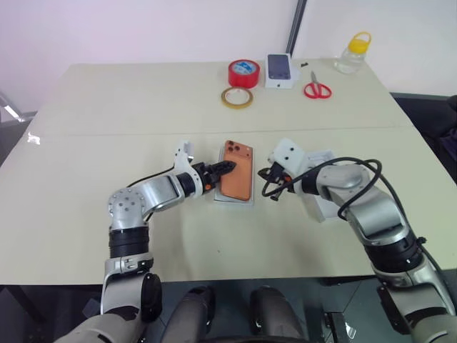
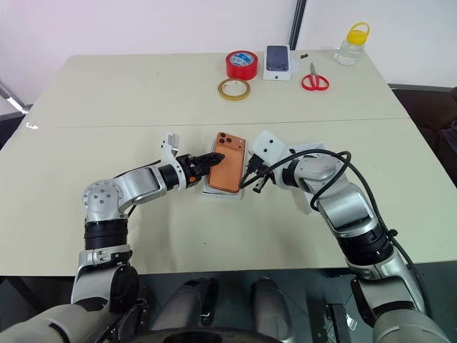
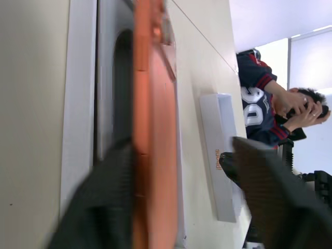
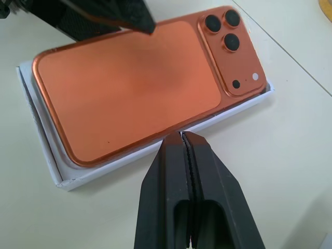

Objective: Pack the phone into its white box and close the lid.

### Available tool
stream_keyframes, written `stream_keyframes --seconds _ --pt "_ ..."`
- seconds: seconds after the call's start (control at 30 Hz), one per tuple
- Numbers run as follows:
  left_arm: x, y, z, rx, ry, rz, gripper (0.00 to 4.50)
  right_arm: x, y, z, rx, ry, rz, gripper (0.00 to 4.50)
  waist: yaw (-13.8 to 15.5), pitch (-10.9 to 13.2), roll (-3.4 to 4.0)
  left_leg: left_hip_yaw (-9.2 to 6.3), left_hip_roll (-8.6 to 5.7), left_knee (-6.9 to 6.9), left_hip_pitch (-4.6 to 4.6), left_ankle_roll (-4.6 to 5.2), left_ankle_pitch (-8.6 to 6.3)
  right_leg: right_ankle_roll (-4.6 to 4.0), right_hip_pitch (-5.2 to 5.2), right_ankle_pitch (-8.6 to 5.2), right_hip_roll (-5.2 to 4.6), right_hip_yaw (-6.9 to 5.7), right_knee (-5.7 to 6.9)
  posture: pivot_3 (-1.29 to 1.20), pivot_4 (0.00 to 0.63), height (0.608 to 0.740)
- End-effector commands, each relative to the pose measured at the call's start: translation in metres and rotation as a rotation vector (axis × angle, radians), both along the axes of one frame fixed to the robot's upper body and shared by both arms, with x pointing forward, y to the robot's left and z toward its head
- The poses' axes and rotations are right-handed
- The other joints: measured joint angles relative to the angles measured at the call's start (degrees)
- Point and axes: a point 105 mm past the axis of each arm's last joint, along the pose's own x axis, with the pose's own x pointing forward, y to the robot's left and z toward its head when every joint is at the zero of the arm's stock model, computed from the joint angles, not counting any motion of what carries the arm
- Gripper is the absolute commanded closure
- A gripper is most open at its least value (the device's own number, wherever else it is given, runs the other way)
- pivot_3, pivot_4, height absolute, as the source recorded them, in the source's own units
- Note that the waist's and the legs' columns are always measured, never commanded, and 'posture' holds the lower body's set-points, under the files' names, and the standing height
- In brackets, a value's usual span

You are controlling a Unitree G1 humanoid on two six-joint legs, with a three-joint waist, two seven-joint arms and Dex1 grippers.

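My left gripper (image 1: 227, 167) sat at the phone's (image 1: 237, 170) left edge with its fingers (image 3: 106, 207) spread apart, one on each side of the slim orange body, clamping nothing. I judged them placed like that so the phone could drop free yet stay guided on that side.

The phone lay camera-side up over the box (image 4: 150, 155), its lens block toward the far end. It sat tilted, its left edge raised and its right edge low, just inside the box wall, not down flat on the floor of the tray. That was why my right gripper (image 4: 181, 139) was brought in from the right with its fingers pressed together into one blunt tip, touching or just beside that low right edge: a closed tip suits nudging or pressing better than an open one. The next move, I judged, would be a light push inward and down to seat the phone.

The lid (image 1: 321, 187) lay on the table (image 1: 107, 107) to the right of the box, partly under my right arm, within reach for closing. The risk I saw was the phone skating over the wall if the tip pushed too hard.
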Motion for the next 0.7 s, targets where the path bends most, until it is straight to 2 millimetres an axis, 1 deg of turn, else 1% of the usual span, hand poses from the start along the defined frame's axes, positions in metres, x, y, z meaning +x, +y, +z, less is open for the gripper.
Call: stream_keyframes --seconds 0.03,0.1,0.17,0.37,0.43,0.53,0.57,0.6,0.63,0.67,0.7 --pt "-0.002 0.006 0.009 0.045 -0.059 -0.007 0.04 0.001 0.002 0.014 -0.004 -0.061 0.021 4.5 -0.1 0.0 0.0 0.0 0.0 0.0 0.0 0.0 0.0 0.0 0.0 0.0 0.0 0.0 0.0 0.0 0.15 0.74" --pt "-0.004 0.01 0.009 0.086 -0.074 -0.021 0.04 0.001 0.001 0.014 -0.006 -0.063 0.017 4.5 -0.2 0.0 0.0 0.0 0.01 0.0 0.01 0.0 0.0 0.0 0.0 0.0 0.01 0.0 0.0 0.0 0.15 0.74" --pt "-0.006 0.014 0.014 0.127 -0.103 -0.035 0.04 0.002 0.0 0.014 -0.008 -0.064 0.013 4.5 -0.1 0.0 0.0 0.0 0.02 -0.01 0.01 0.0 0.0 0.0 -0.01 0.0 0.02 0.0 0.01 0.0 0.15 0.74" --pt "-0.009 0.026 0.039 0.185 -0.228 -0.057 0.04 0.004 -0.004 0.015 -0.015 -0.066 0.002 4.5 0.0 0.0 0.0 -0.01 0.01 0.0 0.0 0.0 0.0 0.0 0.0 0.0 0.01 0.0 0.0 0.0 0.15 0.74" --pt "-0.009 0.037 0.044 0.238 -0.275 -0.034 0.04 0.005 -0.005 0.016 -0.014 -0.066 -0.005 4.5 -0.1 0.0 0.01 -0.01 0.01 0.0 0.0 0.0 0.0 0.0 0.0 0.0 0.01 0.0 -0.01 0.0 0.15 0.74" --pt "-0.006 0.052 0.046 0.339 -0.329 0.018 0.04 0.007 -0.008 0.015 -0.017 -0.059 -0.025 4.5 -0.2 0.0 0.01 -0.01 0.02 -0.04 0.01 0.0 0.0 -0.01 -0.01 0.0 0.01 0.0 0.0 0.0 0.15 0.74" --pt "-0.003 0.06 0.04 0.443 -0.348 0.038 0.04 0.01 -0.01 0.014 -0.018 -0.049 -0.047 4.5 -0.2 0.0 0.02 -0.01 0.03 -0.05 0.01 0.0 0.0 -0.01 -0.01 0.0 0.02 0.0 0.0 0.0 0.15 0.74" --pt "0.001 0.069 0.033 0.579 -0.383 0.055 0.55 0.014 -0.014 0.011 -0.016 -0.033 -0.087 4.5 -0.3 0.0 0.02 -0.01 0.02 -0.05 0.01 0.0 0.0 -0.01 -0.02 0.0 0.02 0.0 0.0 0.0 0.15 0.74" --pt "0.003 0.075 0.028 0.671 -0.411 0.056 0.89 0.017 -0.016 0.009 -0.015 -0.023 -0.114 4.5 -0.2 0.0 0.06 0.01 0.02 -0.06 0.01 -0.01 0.0 -0.02 -0.01 0.01 0.02 0.01 -0.02 0.0 0.15 0.74" --pt "0.004 0.079 0.023 0.77 -0.446 0.045 1.41 0.019 -0.018 0.007 -0.014 -0.005 -0.135 4.5 -0.2 0.0 0.07 0.02 0.01 -0.09 0.02 -0.01 0.0 -0.03 -0.01 0.01 0.01 0.03 -0.03 0.0 0.15 0.74" --pt "0.005 0.08 0.018 0.84 -0.48 0.017 1.81 0.022 -0.019 0.004 -0.026 0.002 -0.151 4.5 -0.1 0.0 0.07 0.02 0.01 -0.1 0.03 -0.01 0.0 -0.04 -0.01 0.02 0.01 0.03 -0.04 0.0 0.15 0.74"
